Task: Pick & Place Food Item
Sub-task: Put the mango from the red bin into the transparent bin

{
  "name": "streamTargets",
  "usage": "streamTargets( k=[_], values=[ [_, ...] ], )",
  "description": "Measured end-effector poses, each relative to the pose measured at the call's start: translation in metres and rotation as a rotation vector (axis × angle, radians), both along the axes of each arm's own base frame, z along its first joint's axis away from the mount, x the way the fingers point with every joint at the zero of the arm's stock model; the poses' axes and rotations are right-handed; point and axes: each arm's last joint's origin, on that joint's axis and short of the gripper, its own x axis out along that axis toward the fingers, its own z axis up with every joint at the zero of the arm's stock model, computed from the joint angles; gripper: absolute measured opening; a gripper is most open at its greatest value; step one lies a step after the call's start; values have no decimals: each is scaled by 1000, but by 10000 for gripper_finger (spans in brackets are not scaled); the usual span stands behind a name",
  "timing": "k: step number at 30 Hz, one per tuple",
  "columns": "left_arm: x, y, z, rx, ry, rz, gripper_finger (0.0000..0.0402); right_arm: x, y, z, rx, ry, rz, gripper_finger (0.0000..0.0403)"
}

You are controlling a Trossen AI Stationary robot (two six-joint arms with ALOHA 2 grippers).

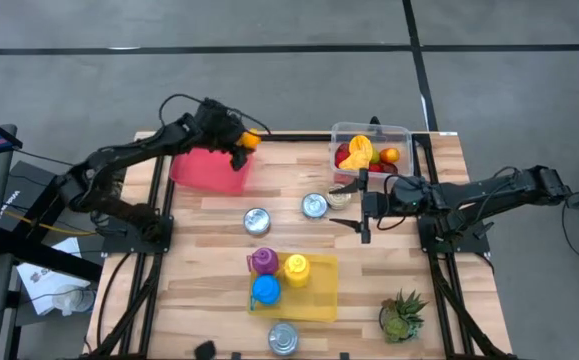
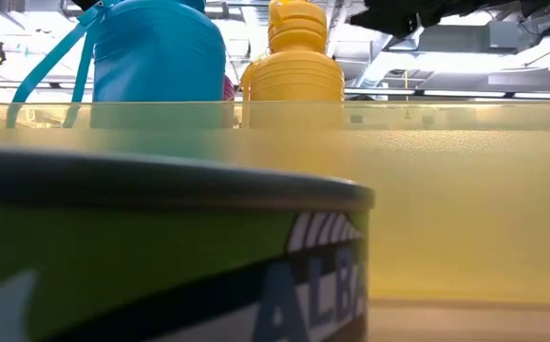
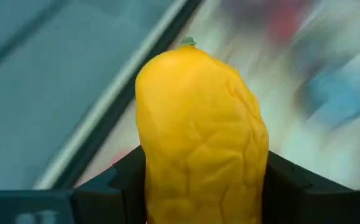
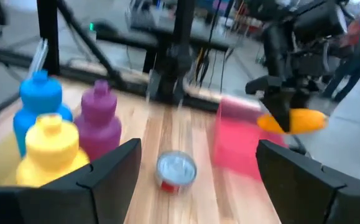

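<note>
Left claw (image 1: pixel 241 143) grips a yellow-orange fruit (image 3: pixel 201 137): oblong, rounded, with a wrinkled, veined skin and a small green nub at its tip; it looks moulded, like plastic. The dark fingers (image 3: pixel 120 180) press on both sides of it, and it fills the space between them in the left wrist view. The claw holds it in the air directly above a red bin (image 1: pixel 209 168), a smooth rectangular container that sits below the claw at the far left edge of the worktop (image 1: pixel 209 260), which is made of pale wooden slats. From the right wrist view the same fruit shows as an orange oval under the dark left claw, just over the bin's rim. Right claw (image 1: pixel 361 210) hovers with its jaws spread wide and nothing between them; a small round metal can (image 1: pixel 314 205) lies just beside it toward the left arm, and a second can (image 1: pixel 257 221) lies farther out that way. Just beyond the right claw stands a clear plastic box (image 1: pixel 400 132) with rounded corners, holding red and yellow fruit pieces. Nearer the front from the right claw, a flat yellow tray (image 1: pixel 319 295) carries three squat ribbed bottles: purple (image 1: pixel 263 261), yellow (image 1: pixel 296 268), blue (image 1: pixel 266 290).
</note>
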Motion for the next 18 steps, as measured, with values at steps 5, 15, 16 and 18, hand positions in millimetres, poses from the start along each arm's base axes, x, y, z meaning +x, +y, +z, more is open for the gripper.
streamTargets(
  k=[5, 15, 16, 18],
  values=[
    [35, -16, 28, 126, -334, -223, 197, 1, -1, -7, -8, -158, -1, 305],
    [124, -6, 1, 156, -417, -357, 197, -8, -8, -14, -20, -310, -55, 305],
    [132, -4, -1, 148, -411, -364, 197, -8, -7, -14, -24, -309, -53, 305],
    [148, -3, 3, 157, -429, -384, 197, -8, -7, -13, -29, -313, -56, 305]
  ],
)
